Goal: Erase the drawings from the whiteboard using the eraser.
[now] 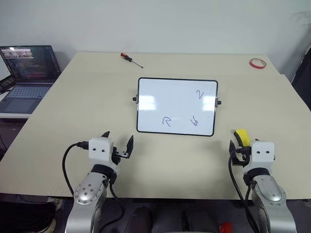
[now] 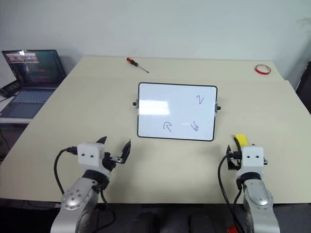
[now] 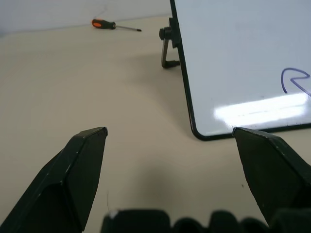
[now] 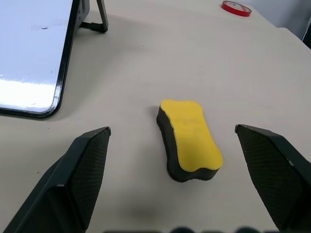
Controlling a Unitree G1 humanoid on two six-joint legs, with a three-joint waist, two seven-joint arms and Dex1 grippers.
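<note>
- Nearest the head camera, the left gripper [image 1: 118,144] hovers over the near part of the table [image 1: 73,107], its two black fingers spread wide with nothing between them.
- Across from it, the right gripper [image 4: 172,182] also stands released, fingers wide apart and holding nothing.
- Between and just ahead of the right gripper's fingers, the eraser [image 4: 188,140] lies flat on the table, yellow face up over a dark base, touching neither finger.
- Farther back, at mid-table, the whiteboard [image 1: 160,97] leans tilted on small black side stands.
- On the board, the drawings [image 1: 195,120] are three thin blue squiggles: one at the upper right, two along the lower edge.
- Toward the far edge lie a screwdriver [image 1: 130,59] and a red tape ring [image 1: 257,63].
- Off the table's left side sits an open laptop [image 1: 26,73].
</note>
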